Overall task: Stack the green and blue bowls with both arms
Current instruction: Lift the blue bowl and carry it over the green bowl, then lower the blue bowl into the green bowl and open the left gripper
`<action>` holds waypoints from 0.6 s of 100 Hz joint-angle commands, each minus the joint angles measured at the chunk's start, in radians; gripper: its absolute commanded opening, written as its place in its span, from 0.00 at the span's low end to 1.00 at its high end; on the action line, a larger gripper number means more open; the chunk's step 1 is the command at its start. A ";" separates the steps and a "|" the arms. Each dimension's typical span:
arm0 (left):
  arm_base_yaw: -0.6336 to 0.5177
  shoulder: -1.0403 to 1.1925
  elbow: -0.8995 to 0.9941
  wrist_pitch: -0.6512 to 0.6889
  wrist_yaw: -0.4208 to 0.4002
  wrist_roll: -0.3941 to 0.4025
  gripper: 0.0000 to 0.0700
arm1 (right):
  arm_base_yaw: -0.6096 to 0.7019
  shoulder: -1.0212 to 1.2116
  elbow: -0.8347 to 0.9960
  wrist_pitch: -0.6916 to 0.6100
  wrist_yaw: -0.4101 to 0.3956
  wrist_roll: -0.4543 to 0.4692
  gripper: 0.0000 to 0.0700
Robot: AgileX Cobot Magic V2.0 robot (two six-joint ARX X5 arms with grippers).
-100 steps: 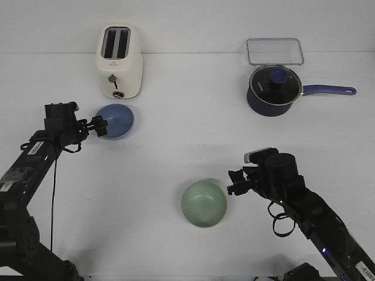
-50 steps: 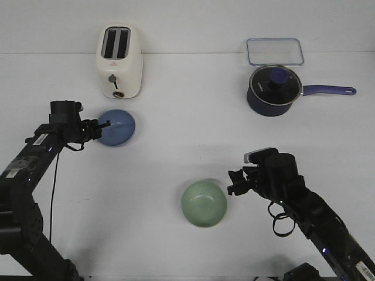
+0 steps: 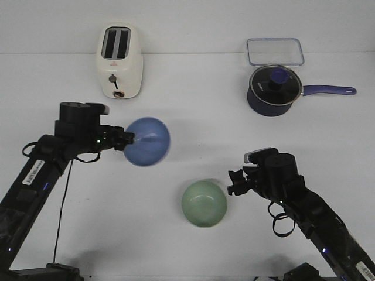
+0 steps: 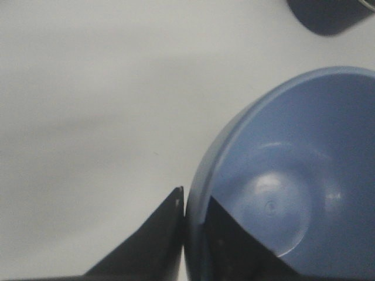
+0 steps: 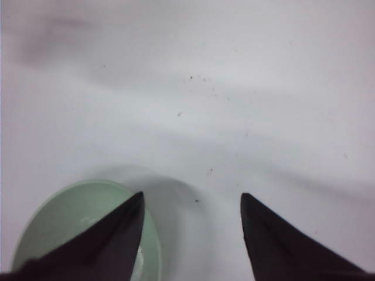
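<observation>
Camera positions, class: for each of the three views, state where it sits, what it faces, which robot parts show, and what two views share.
Front view: high, facing forward over the table; both arms, blue bowl, green bowl.
Left wrist view: on the left arm, looking past the left gripper pinching the blue bowl's rim.
Right wrist view: on the right arm, past the open right gripper beside the green bowl.
Shared: front and left wrist views both show the saucepan.

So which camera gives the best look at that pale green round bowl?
The front view: the whole pale green round bowl shows there, upright on the white table, with the right gripper beside it. The right wrist view catches only part of its rim and inside; the left wrist view shows none of it.
</observation>
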 commanded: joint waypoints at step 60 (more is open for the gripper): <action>-0.523 0.216 0.009 -0.020 -0.107 0.050 0.02 | 0.002 0.008 0.013 0.009 0.030 -0.011 0.50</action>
